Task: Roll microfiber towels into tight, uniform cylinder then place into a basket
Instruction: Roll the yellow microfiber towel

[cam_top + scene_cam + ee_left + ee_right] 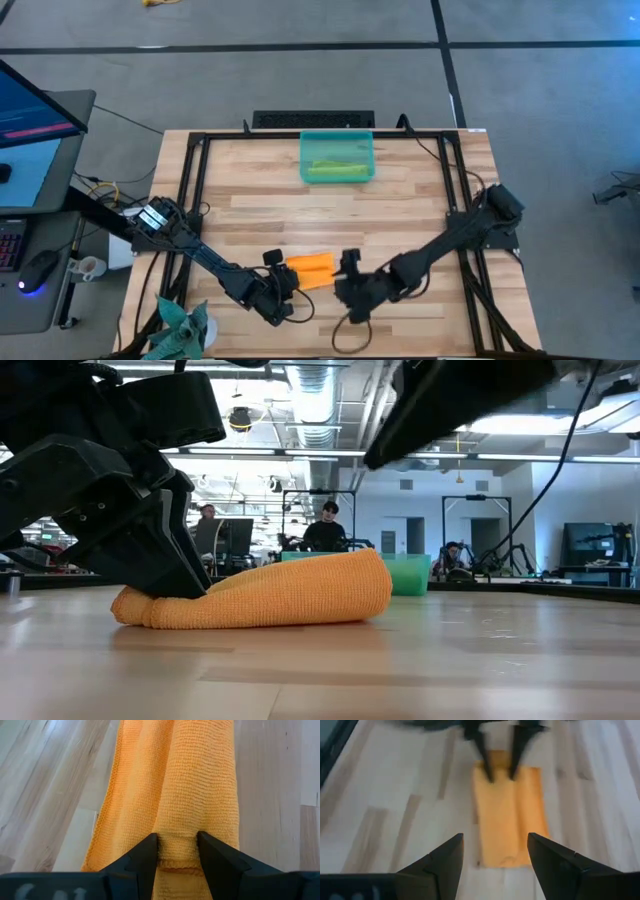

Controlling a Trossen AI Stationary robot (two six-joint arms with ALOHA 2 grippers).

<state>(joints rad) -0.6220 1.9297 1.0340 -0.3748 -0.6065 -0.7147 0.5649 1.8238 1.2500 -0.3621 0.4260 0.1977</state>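
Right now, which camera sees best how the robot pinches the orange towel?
The left wrist view: the left gripper is shut on one end of the rolled orange towel. The low view shows the roll from the side, the high view shows it small, and the right wrist view sees it lengthwise past the open right gripper.

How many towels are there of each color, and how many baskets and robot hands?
Orange towel: 1, pinched at one end by the left hand
Green towel: 1, in the basket
Basket: 1
Hands: 2, the left one and the open right hand
Total: 5
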